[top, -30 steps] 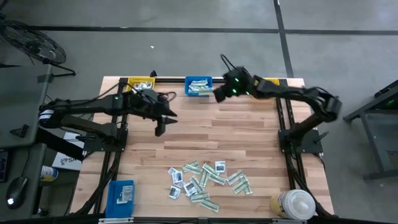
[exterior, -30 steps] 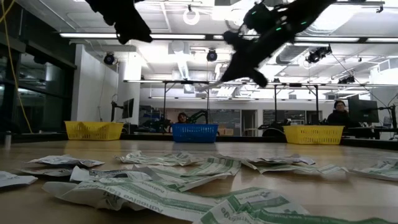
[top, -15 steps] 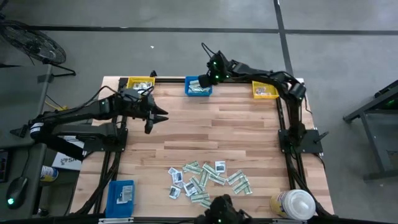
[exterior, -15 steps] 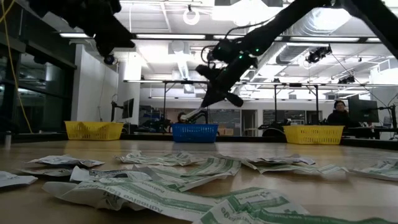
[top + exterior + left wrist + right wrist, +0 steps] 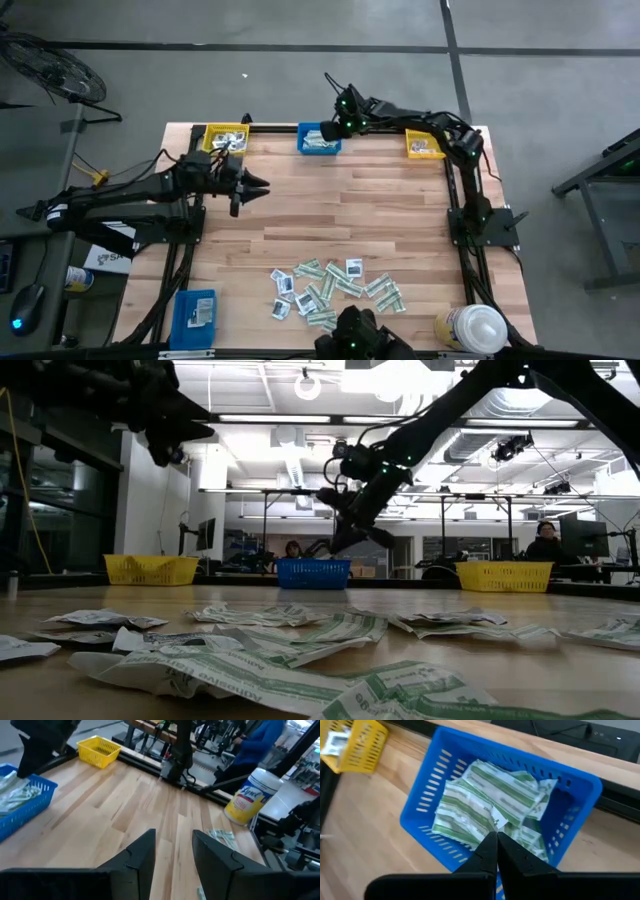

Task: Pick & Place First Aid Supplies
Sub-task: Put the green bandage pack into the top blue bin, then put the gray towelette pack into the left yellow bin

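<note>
Hovers with right gripper point(image 5: 496, 851) shut on a packet just above green-striped packets point(image 5: 485, 805) in blue bin point(image 5: 570, 820), while left gripper point(image 5: 172, 850) hangs parted, empty, above bare counter point(image 5: 125, 805).

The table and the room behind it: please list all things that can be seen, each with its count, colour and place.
Packets on table: about fifteen, white and green-and-white, loose pile near the front edge.
Packets in bin: several, green-and-white, inside the blue bin.
Blue bin: one, blue, middle of the back edge.
Yellow bins: two, yellow, back left and back right, each with a few packets.
Blue tray: one, blue, front left corner.
Wipes bottle: one, yellow with white cap, front right corner.
Table: one, pale wood.
People: two, seated in the room behind.
Left claw: dark, open, empty, over the table's back left.
Right claw: dark, shut, above the blue bin, pinching a packet.
</note>
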